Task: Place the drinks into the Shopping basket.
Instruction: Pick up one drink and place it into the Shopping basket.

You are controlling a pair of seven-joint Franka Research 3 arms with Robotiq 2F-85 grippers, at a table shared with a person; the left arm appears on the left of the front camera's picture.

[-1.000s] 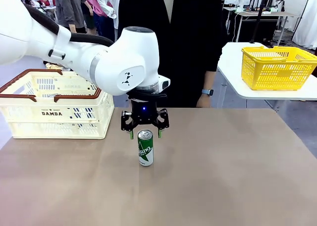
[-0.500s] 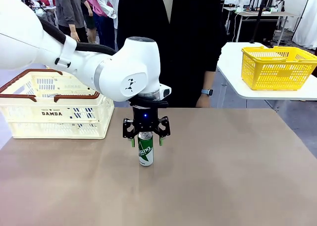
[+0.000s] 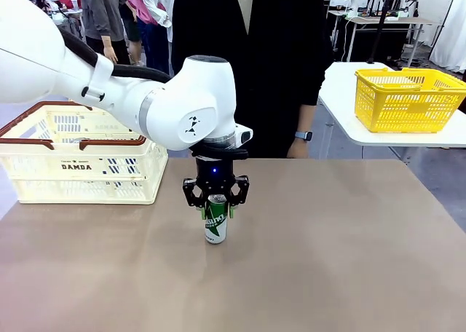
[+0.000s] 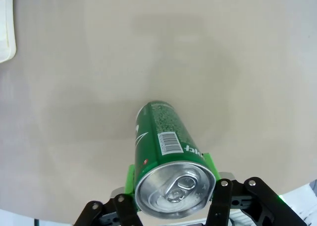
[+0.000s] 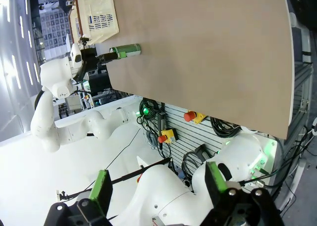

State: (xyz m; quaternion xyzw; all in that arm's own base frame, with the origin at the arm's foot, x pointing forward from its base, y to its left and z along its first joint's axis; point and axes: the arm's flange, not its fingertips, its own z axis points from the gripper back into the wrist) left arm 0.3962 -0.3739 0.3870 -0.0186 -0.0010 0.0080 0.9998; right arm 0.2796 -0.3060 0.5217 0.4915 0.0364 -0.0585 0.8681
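The green can (image 3: pixel 215 228) stands upright on the table (image 3: pixel 328 244) near its middle, with the left claw (image 3: pixel 215 210) straddling its upper part from above. In the left wrist view the green pads (image 4: pixel 130 179) press against both sides of the can just under the silver top, so the claw looks closed on it, though the can's base appears to rest on the table. The Shopping basket (image 3: pixel 80 157) sits at about 10 o'clock from the can, well apart. The right claw (image 5: pixel 156 186) hangs spread wide and empty, off the table. The grip is high on a slim, smooth can; it could slip or swing during the carry, or clip the basket's brown rim.
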